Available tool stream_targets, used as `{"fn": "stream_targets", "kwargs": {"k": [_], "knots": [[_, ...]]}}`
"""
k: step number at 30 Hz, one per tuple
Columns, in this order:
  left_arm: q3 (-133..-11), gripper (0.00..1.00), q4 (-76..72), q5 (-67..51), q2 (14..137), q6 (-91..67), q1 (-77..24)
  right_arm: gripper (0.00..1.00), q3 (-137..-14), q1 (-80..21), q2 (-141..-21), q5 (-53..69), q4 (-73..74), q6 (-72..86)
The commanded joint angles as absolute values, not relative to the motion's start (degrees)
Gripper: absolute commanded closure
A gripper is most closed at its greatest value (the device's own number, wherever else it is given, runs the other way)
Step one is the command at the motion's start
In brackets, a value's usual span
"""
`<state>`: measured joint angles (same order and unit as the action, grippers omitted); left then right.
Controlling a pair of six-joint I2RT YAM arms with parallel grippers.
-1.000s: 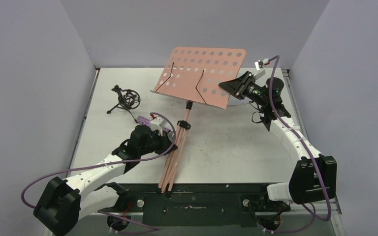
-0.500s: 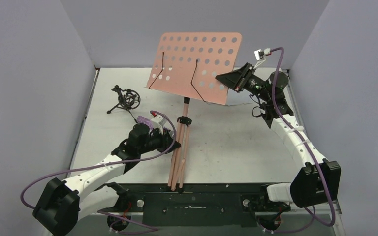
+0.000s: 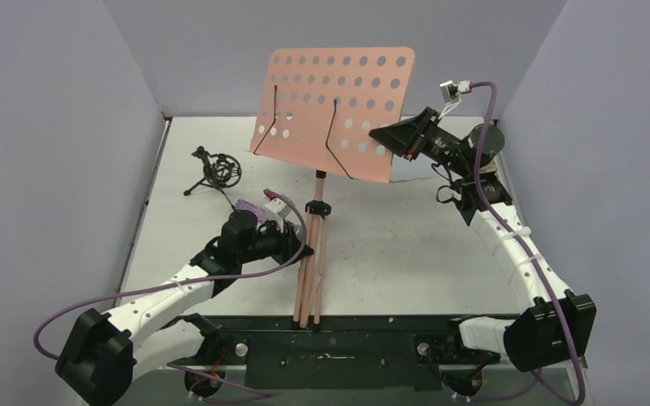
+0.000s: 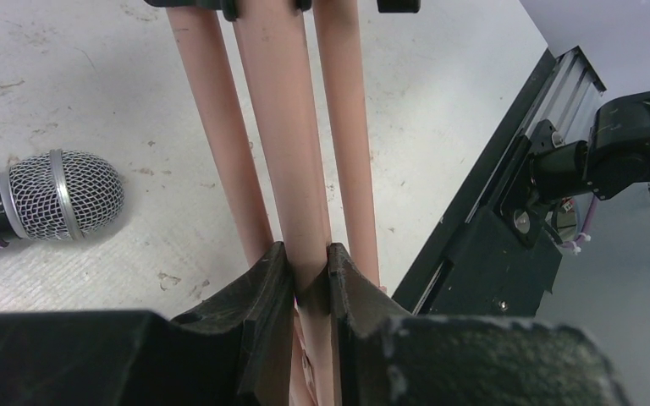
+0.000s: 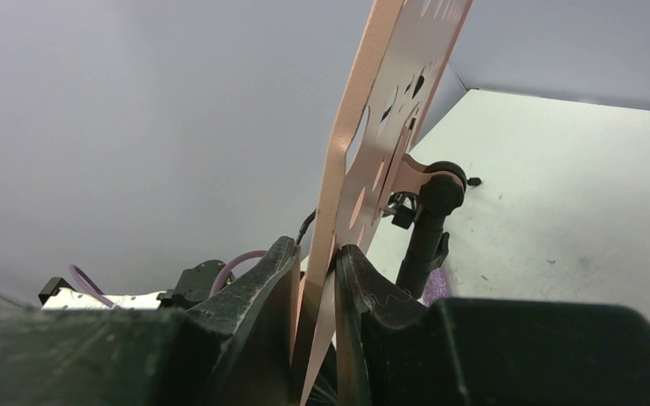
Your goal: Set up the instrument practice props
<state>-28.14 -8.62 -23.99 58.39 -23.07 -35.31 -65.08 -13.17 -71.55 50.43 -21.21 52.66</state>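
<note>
Two robot arms hold the pink music stand (image 3: 338,93) raised and roughly upright over the middle of the worktop (image 3: 406,254); the left fingers (image 4: 267,296) pinch the middle one of its three legs (image 4: 288,127), which lie folded together, feet near the worktop's front edge; the right fingers (image 5: 275,279) pinch the right edge of its perforated desk (image 5: 364,144). The purple glitter microphone (image 4: 59,196) lies on the worktop just beside the left arm; the small black mic holder (image 3: 216,172) stands well apart at the back left. The step in hand appears to be erecting the stand; with the legs closed it cannot yet bear itself, so the next move likely calls for one arm to steady it while the legs are spread.
</note>
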Motion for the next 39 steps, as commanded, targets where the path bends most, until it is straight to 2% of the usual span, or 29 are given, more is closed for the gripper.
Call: {"fn": "stream_targets", "kwargs": {"k": [1,13,27,33,37,39], "knots": [[-40.1,1.0,-33.5,-17.5,58.3,-17.2,-34.5,0.95,-74.0,-16.2,-63.8,56.3,-42.1,52.4],[-44.3,1.0,-38.0,-18.7,59.5,-17.3,-34.5,0.95,-79.8,-16.3,-63.0,53.0,-35.9,50.2],[-39.4,1.0,-41.7,-16.7,62.5,-10.5,-34.7,0.95,-68.0,-16.5,-58.9,56.4,-36.4,48.3],[-35.6,1.0,-42.4,-16.6,62.7,-7.4,-35.4,0.95,-64.0,-16.9,-55.8,57.5,-30.3,43.1],[-34.3,1.0,-41.0,-16.6,61.6,-3.0,-37.1,0.95,-65.0,-17.0,-54.4,56.5,-20.5,36.2],[-34.5,1.0,-38.8,-15.0,60.8,-0.3,-39.2,0.86,-65.5,-17.0,-54.1,55.9,-18.1,34.4]]}}
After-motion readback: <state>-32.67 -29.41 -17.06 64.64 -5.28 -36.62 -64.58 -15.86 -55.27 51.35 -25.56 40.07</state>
